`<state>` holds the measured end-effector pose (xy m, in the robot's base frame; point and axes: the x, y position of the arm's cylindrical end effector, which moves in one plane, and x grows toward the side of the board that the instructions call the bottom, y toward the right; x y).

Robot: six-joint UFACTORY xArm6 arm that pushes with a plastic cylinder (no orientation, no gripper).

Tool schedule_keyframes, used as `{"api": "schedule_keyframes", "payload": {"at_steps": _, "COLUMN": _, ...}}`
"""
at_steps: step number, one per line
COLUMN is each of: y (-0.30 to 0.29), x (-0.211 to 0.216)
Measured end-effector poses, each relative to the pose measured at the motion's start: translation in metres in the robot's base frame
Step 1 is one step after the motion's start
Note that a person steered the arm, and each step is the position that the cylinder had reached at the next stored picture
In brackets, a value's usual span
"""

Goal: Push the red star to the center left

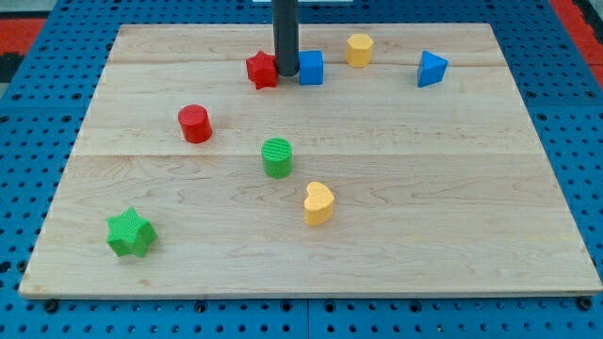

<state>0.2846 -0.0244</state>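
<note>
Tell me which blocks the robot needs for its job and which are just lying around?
Needed: red star; my tip, wedged between the star and the blue cube.

Lying about: blue cube, yellow block, blue triangle, red cylinder, green cylinder, yellow heart, green star.

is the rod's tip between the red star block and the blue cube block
Yes, my tip sits between the red star block and the blue cube block.
</note>
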Motion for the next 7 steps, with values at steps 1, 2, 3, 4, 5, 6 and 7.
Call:
{"api": "schedule_keyframes", "payload": {"at_steps": 1, "y": -0.056, "x": -0.001}}
{"api": "schedule_keyframes", "payload": {"at_steps": 2, "y": -0.111, "x": -0.001}}
{"api": "schedule_keyframes", "payload": {"at_steps": 3, "y": -0.130, "x": -0.015}}
{"api": "schedule_keyframes", "payload": {"at_steps": 4, "y": -0.138, "x": -0.023}}
{"api": "schedule_keyframes", "payload": {"at_steps": 5, "y": -0.167, "x": 0.011}}
{"api": "schedule_keyframes", "payload": {"at_steps": 6, "y": -0.182, "x": 0.045}}
{"api": "schedule_keyframes", "payload": {"at_steps": 7, "y": -0.193, "x": 0.068}}
